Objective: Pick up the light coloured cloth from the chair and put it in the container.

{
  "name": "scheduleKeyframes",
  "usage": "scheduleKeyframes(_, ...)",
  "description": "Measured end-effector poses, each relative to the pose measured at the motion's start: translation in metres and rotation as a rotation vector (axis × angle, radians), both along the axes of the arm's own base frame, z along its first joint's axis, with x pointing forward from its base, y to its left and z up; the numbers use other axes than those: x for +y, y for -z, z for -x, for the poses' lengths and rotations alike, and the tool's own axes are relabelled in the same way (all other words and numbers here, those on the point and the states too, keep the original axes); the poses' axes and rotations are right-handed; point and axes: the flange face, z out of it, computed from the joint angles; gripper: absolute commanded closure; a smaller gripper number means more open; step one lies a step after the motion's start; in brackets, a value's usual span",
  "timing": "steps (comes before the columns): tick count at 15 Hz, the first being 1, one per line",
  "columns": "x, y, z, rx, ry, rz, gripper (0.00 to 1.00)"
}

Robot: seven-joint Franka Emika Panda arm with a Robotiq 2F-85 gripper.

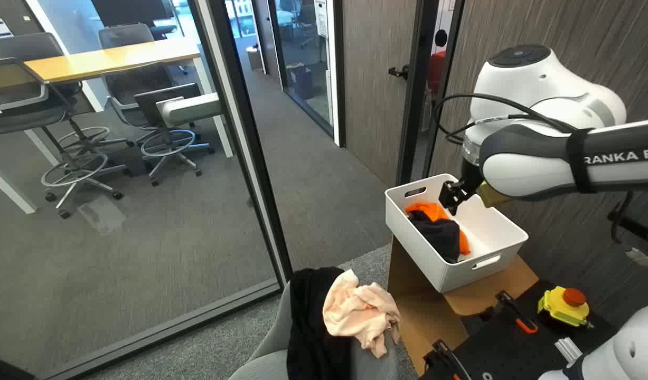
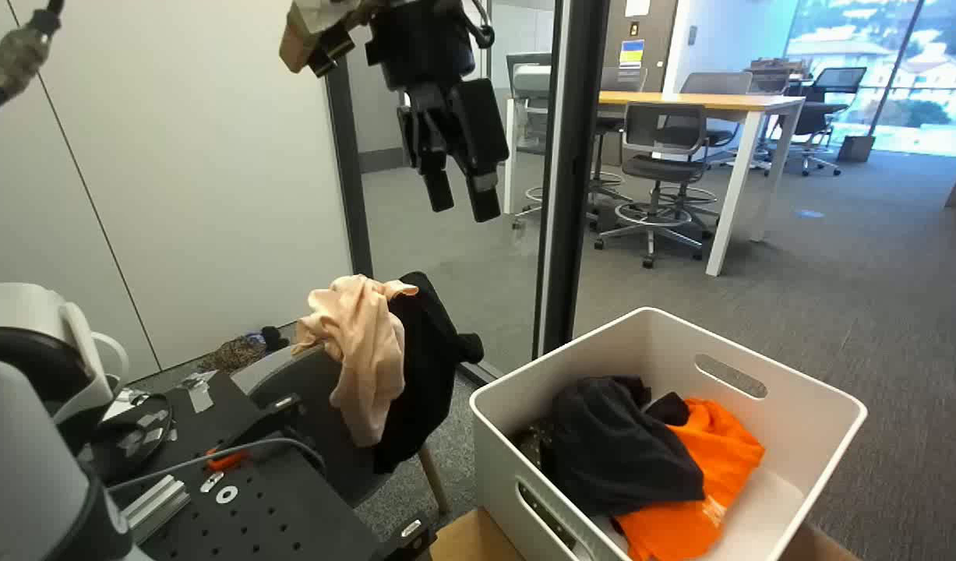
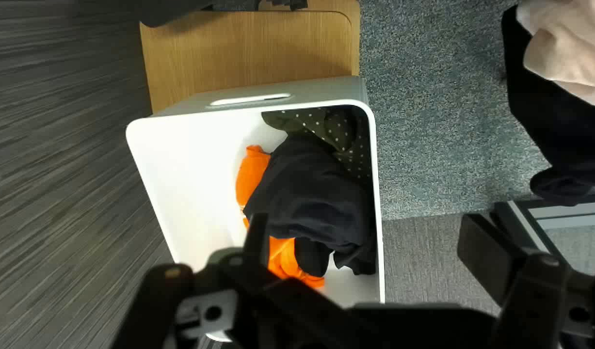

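Observation:
The light peach cloth (image 1: pixel 362 311) lies crumpled over the back of a grey chair (image 1: pixel 268 364), on top of a black garment (image 1: pixel 316 322). In an exterior view, the cloth (image 2: pixel 361 343) hangs down the chair back (image 2: pixel 310 413). Its edge shows at the top right of the wrist view (image 3: pixel 569 53). The white container (image 1: pixel 416 250) holds orange, dark navy and dotted dark cloths; its rim also shows in the wrist view (image 3: pixel 377 194). My gripper (image 2: pixel 462 199) is open and empty, above the container and apart from the peach cloth. Its fingers are spread in the wrist view (image 3: pixel 367 240).
The container stands on a wooden stand (image 1: pixel 514 277) beside the black robot table (image 2: pixel 252 514). A yellow emergency stop with a red button (image 1: pixel 564 306), clamps and a cable lie on that table. A glass partition post (image 2: pixel 559 195) stands behind the chair. A wood-grain wall is close beside the arm.

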Motion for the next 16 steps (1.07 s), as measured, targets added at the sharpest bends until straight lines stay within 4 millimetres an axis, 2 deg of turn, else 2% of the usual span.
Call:
scheduleKeyframes(10, 0.005, 0.002, -0.001, 0.008, -0.014, -0.007, 0.00)
scheduleKeyframes(13, 0.031, 0.012, -0.002, 0.036, -0.068, -0.050, 0.00)
scheduleKeyframes(16, 0.079, 0.025, 0.002, 0.070, -0.168, -0.107, 0.00)
